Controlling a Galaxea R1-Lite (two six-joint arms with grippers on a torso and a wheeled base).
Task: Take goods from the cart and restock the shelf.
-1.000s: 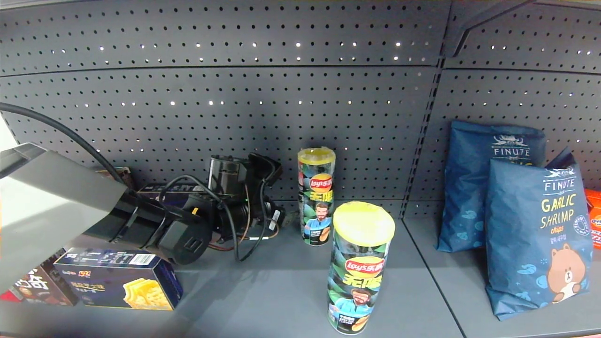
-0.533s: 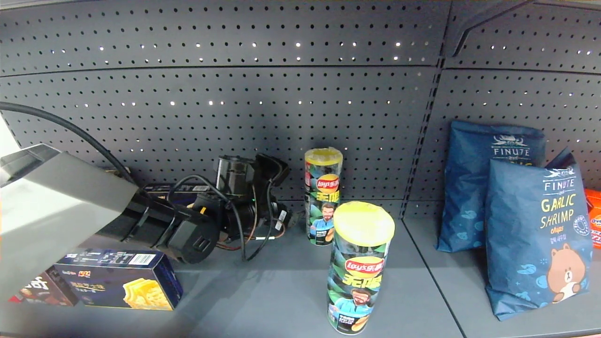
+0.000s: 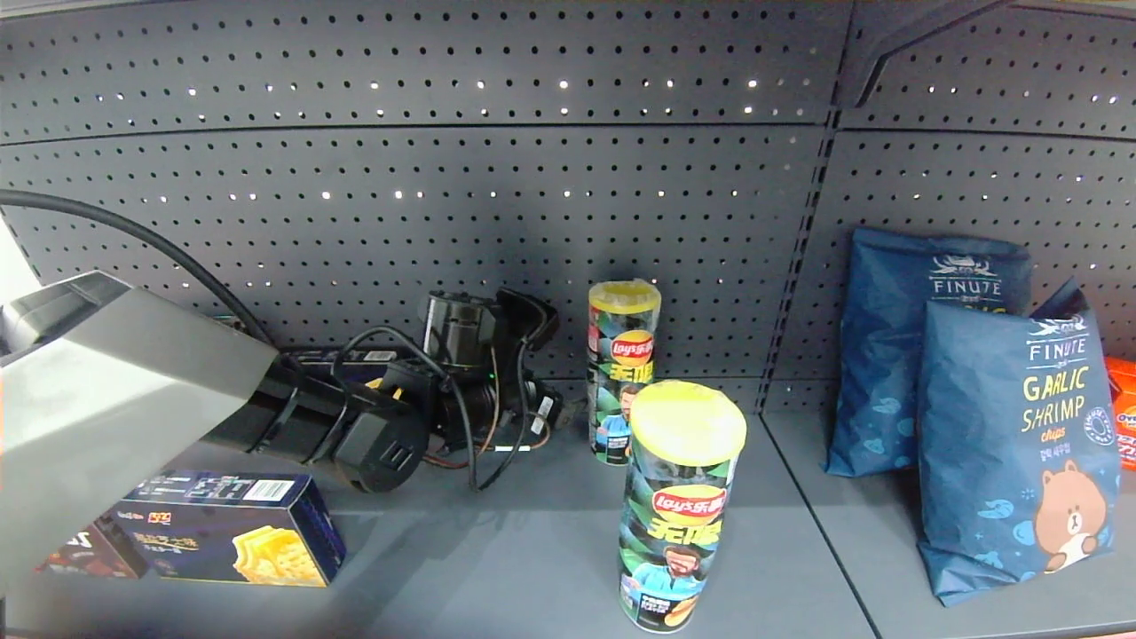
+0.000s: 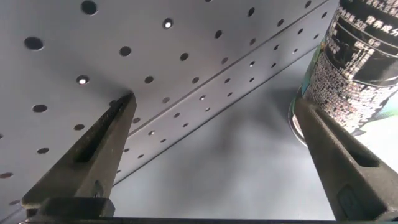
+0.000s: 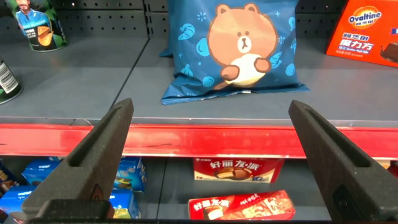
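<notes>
Head view: the left arm point(image 3: 293, 417) lies along the shelf point(image 3: 532, 550), reaching to the rear can point(image 3: 624, 373). A front can point(image 3: 682, 506) stands nearer, with a box point(image 3: 232, 541) to the left and blue bags point(image 3: 1012, 444) to the right.

Left wrist view: the left gripper point(image 4: 214, 102) is spread wide and holds nothing, one finger against the rear can point(image 4: 360, 62).

Right wrist view: the right gripper point(image 5: 211, 104) is released and empty, before the shelf's red edge point(image 5: 205, 140) and a bear bag point(image 5: 249, 50).
</notes>
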